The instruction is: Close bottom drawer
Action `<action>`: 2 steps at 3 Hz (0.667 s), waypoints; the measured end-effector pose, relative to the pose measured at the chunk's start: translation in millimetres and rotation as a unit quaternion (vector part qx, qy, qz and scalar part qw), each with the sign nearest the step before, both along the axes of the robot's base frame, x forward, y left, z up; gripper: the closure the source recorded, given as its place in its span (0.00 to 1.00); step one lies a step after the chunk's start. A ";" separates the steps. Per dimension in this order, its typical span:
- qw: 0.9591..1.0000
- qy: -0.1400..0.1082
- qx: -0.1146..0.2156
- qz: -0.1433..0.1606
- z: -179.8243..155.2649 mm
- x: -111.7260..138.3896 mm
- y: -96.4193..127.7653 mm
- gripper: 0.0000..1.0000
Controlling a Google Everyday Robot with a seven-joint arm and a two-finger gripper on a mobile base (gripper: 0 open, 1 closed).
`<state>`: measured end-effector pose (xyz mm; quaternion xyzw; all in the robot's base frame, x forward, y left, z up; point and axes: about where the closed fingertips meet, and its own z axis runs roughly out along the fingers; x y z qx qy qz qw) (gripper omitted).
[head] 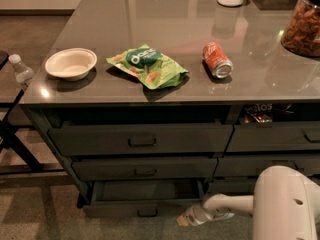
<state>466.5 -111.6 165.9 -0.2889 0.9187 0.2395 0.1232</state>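
Observation:
The bottom drawer (142, 208) is the lowest of the wide dark grey stack. It stands partly pulled out, its low flat front with a small bar handle (148, 212) near the floor. My gripper (183, 219) is at the end of the white arm, low at the drawer front's right end. The arm reaches in from the lower right.
Two more wide drawers (142, 140) sit above it. On the counter are a white bowl (71, 63), a green snack bag (147, 65), a red can (217, 60) and a jar (303, 28). A narrower drawer stack (274, 138) is at the right. A water bottle (21, 70) stands at the left.

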 end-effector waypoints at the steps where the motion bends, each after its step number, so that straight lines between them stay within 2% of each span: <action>1: 0.999 -0.016 -0.023 -0.026 -5.1 31.4 -6.0 1.00; 2: 0.999 -0.016 -0.023 -0.026 -5.1 29.3 -6.0 1.00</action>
